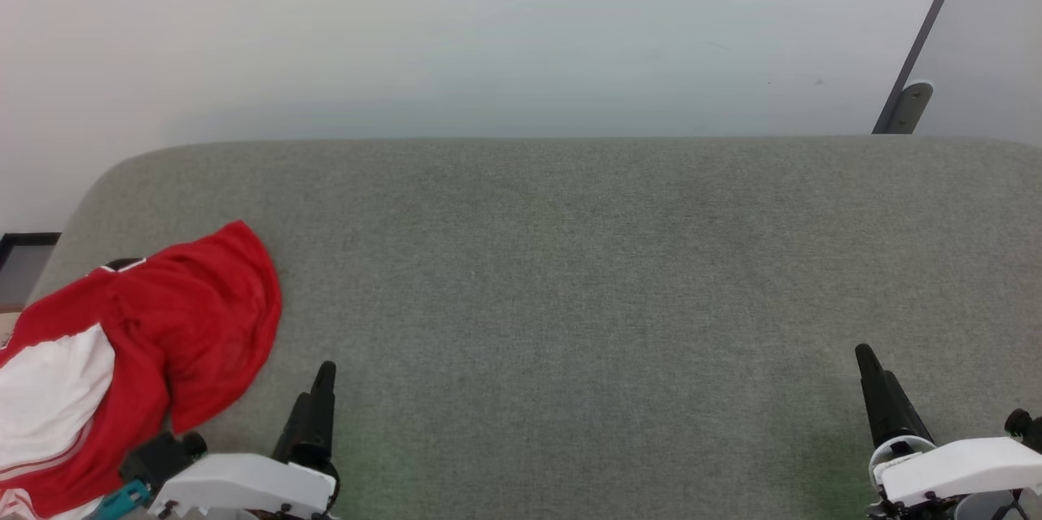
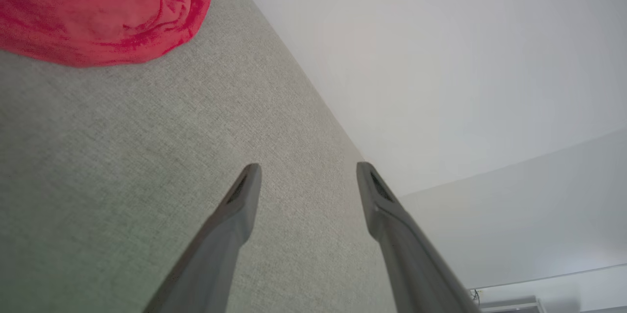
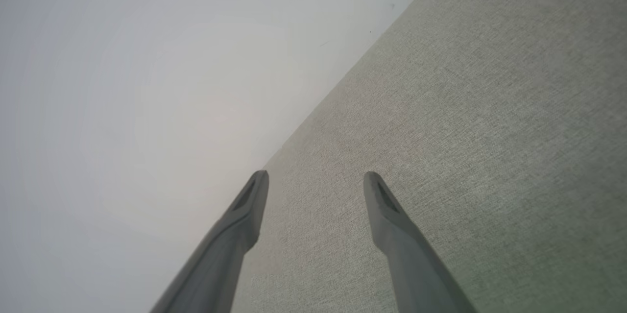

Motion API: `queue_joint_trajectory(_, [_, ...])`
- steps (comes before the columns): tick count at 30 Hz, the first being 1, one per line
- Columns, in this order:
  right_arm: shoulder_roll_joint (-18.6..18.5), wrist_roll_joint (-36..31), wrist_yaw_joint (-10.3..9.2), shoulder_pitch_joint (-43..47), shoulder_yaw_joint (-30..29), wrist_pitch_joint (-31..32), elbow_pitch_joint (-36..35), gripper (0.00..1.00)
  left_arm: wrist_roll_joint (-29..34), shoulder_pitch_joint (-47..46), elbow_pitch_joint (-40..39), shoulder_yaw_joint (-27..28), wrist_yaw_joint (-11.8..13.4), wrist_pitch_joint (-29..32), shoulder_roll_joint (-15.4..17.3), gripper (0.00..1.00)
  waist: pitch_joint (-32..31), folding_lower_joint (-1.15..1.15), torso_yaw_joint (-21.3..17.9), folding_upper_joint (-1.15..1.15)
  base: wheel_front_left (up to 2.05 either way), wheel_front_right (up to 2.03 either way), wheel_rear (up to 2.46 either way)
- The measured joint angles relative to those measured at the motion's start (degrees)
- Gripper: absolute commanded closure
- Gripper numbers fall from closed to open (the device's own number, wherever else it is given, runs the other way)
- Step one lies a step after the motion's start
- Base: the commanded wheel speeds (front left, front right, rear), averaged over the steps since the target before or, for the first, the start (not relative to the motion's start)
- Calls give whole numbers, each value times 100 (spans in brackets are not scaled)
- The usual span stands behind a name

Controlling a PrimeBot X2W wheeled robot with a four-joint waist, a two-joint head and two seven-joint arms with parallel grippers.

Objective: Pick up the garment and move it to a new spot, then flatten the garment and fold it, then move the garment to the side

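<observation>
So, left gripper: fingers spread wide with nothing between them, pointing across bare grey fabric.
Right gripper: fingers just as wide apart and also empty, at the lower right of the head view.
Contact: neither gripper's fingertips rest on the fabric.
Shirt: bunched in a heap at the left end of the padded grey surface, just left of the left gripper. The fingers are apart from it.
Left arm: its dark wrist part overlaps the shirt's lower edge in the head view. Whether it touches the shirt cannot be told.
Head view adds: a white sleeve with striped trim and a small dark patch at the collar. There is also a slanted dark post at the upper right.
Left wrist view adds: the shirt's wrinkled red edge up close, lying on the fabric in the upper left corner.
Right wrist view adds: the surface's far edge meeting the pale wall — plain fabric beneath the fingers.
</observation>
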Motion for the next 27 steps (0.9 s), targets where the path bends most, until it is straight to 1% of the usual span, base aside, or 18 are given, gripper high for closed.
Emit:
queue_joint_trajectory(3, [1, -341, 0, -4, -7, -18, 1, 0, 390, -21, 1, -62, 81, -70, 71, 0, -8, 0, 5, 0, 0, 0, 0])
queue_joint_trajectory(15, [1, -1276, 0, -13, -8, -118, -42, 0, 1469, -16, -4, -73, 88, -282, 163, 0, -47, 0, 9, 0, 0, 0, 0])
queue_joint_trajectory(27, [1, -1937, 0, -12, -18, -230, -170, 0, 2348, 11, -16, 134, -71, -475, 125, 0, -56, 0, 18, 0, 0, 0, 0])
